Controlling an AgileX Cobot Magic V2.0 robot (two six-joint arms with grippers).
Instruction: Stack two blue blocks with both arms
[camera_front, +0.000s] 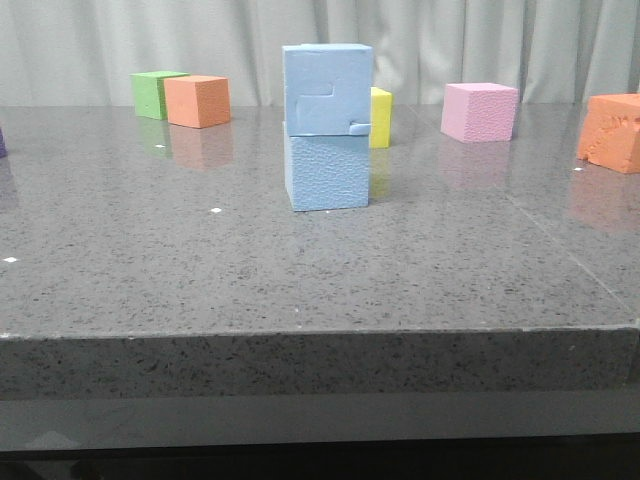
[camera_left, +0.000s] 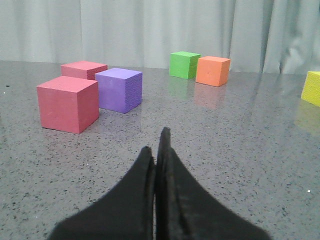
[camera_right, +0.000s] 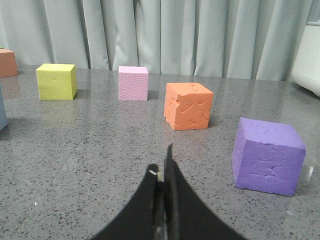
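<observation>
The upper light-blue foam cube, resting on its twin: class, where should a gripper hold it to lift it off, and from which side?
Grip the upper light-blue foam cube across its left and right side faces, coming down from above. Its top is bare, those flat faces look parallel, and the yellow foam cube sits well behind, out of the way. Stay above the seam with the lower light-blue foam cube.

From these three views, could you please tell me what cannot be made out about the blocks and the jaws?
- Yellow cube: front view, mostly hidden behind the stacked blue blocks.
- Blue stack: right wrist view, only a sliver at the frame edge; left wrist view, absent.
- Orange cube: front view, cut off by the frame edge.
- Both arms: front view, not visible.
- Stack's rear faces: unseen.
</observation>
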